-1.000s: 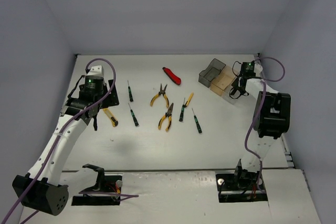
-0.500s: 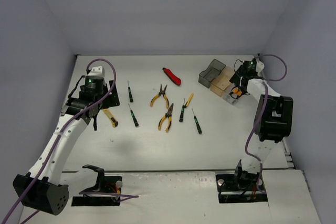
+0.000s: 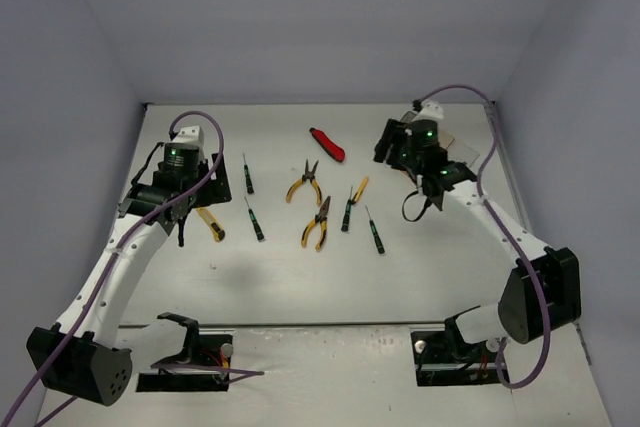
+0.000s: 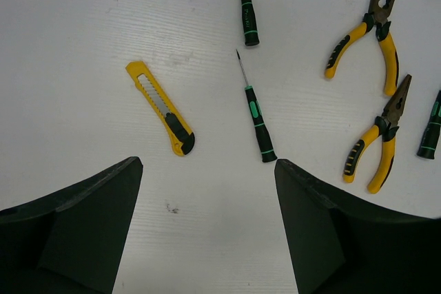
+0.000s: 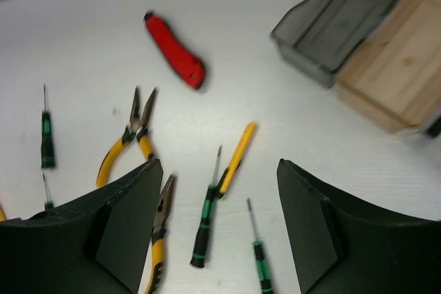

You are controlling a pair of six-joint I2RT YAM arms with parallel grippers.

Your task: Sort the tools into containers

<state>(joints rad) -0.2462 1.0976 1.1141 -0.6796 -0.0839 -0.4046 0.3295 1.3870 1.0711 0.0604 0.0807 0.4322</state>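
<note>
Colour rundown: white table (image 3: 300,267), red utility knife (image 5: 174,49), yellow utility knife (image 4: 160,108) with black bits at one end, pliers (image 4: 365,36) with yellow handles and black grips, black screwdrivers (image 4: 256,118) with green bands, smoky grey bin (image 5: 342,18), tan bin (image 5: 393,74).

Bright, even overhead light, soft faint shadows on the table (image 3: 300,267); left wrist view sharp, right wrist view slightly motion-blurred.

white shells on left arm (image 3: 118,265) and right arm (image 3: 490,217), with bulky black joints and elbows. thin purple cable (image 3: 455,88) looped along each. small green light (image 3: 172,156) at each wrist. matte black wedge-shaped fingers (image 4: 76,225). flat black base plates (image 3: 160,379).
</note>
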